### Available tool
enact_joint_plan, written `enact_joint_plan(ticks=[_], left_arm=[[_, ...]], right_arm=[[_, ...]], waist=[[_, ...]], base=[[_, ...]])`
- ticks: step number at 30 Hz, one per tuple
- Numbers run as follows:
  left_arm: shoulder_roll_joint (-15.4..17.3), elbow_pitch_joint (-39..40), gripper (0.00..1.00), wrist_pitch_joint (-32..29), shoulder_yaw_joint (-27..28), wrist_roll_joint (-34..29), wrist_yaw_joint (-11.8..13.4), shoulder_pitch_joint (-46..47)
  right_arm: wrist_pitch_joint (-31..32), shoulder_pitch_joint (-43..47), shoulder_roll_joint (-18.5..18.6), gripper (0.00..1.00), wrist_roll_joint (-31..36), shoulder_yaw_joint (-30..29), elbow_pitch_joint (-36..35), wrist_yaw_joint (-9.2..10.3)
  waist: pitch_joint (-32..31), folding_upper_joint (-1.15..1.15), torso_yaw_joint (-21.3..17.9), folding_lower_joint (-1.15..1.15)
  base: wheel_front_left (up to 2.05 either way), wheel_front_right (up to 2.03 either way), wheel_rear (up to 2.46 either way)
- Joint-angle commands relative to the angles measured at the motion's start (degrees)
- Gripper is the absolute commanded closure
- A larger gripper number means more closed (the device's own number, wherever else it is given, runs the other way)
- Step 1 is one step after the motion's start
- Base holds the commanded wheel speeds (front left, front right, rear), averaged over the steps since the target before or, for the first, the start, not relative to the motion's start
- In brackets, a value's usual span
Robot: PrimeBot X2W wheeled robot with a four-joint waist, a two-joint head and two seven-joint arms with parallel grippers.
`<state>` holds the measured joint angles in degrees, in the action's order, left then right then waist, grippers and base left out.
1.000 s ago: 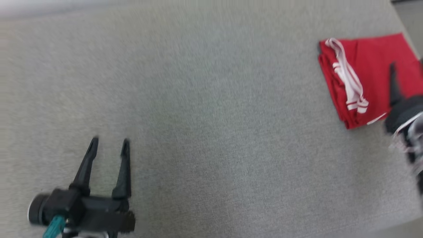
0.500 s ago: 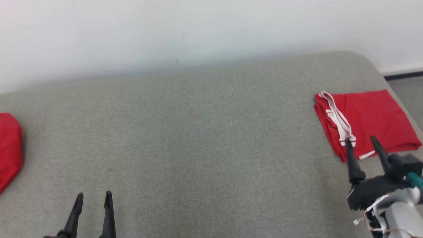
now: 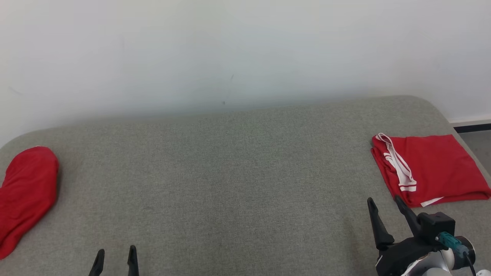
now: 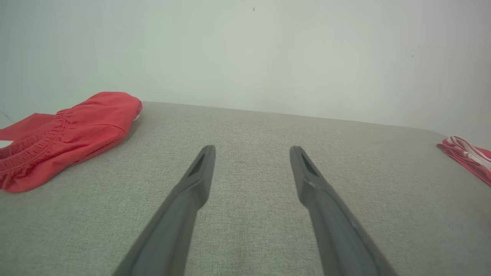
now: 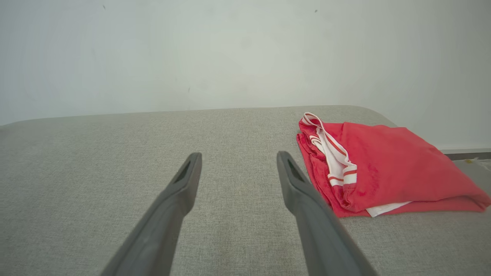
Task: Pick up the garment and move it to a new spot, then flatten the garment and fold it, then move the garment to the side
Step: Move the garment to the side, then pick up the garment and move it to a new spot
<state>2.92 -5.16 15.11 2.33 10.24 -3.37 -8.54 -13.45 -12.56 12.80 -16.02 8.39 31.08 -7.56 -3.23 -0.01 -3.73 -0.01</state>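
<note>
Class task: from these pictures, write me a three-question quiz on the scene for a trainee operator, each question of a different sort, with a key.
1. True or false: the right gripper is shut on the folded red garment with white striped trim.
2. Multiple choice: the bunched red garment with an elastic waistband lies at which part of the grey fabric surface? A) the robot's left end, B) the robot's right end, C) the middle.
3. Fill in: the left gripper is above bare fabric with its jaws ____.

Key: 1 false (it is open, short of the garment); 2 A; 3 open.
</note>
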Motion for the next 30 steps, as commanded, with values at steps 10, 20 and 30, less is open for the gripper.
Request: enact_joint_plan(ticks=[10,20,30], left_arm=[[0.0,-1.3,0.0,0.0,-0.9,1.3,1.5,0.2],[0.0,-0.3,0.0,0.0,-1.9,0.9,2.4,0.3],[0.0,0.7,0.0,0.0,-2.2,0.7,3.5,0.4]], right_arm=[[1.1,1.5,-0.2,0.0,-0.4,1.3,-1.5,0.16],[1.2,1.9,-0.2,0.0,-0.8,1.3,-2.0,0.16],[1.3,2.4,-0.9,0.0,-0.9,2.5,-1.8,0.16]], waist=[[-0.6,0.01,0.5,0.01],[-0.5,0.01,0.7,0.01],[-0.7,0.01,3.4,0.01]], base=[[0.0,0.0,0.0],[0.0,0.0,0.0],[0.0,0.0,0.0]])
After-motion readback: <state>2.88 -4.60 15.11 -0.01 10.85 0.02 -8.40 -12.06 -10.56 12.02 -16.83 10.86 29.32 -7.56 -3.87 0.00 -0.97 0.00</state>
